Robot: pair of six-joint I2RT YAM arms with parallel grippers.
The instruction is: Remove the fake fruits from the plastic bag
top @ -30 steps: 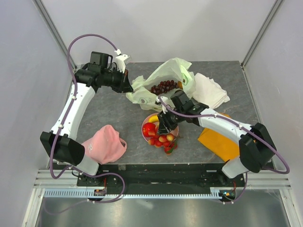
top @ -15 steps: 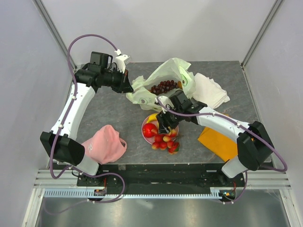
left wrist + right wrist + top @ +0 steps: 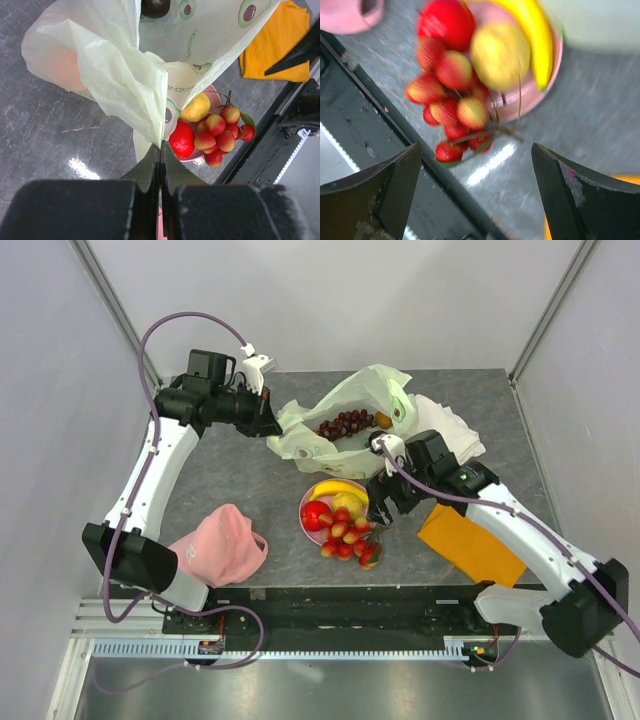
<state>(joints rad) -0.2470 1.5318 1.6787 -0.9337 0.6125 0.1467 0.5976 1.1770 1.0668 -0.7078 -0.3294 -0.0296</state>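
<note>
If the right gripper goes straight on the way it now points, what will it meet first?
Most likely the berry cluster hanging off the pink plate: the open right gripper points at it. Depth is unclear in the wrist view.

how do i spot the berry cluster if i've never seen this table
On the table, find the pink plate by the middle of the front edge. The berry cluster spills over its near rim. Unlike the smooth red apple and banana beside it, it is many small bumpy red-yellow berries on thin stems.
</note>
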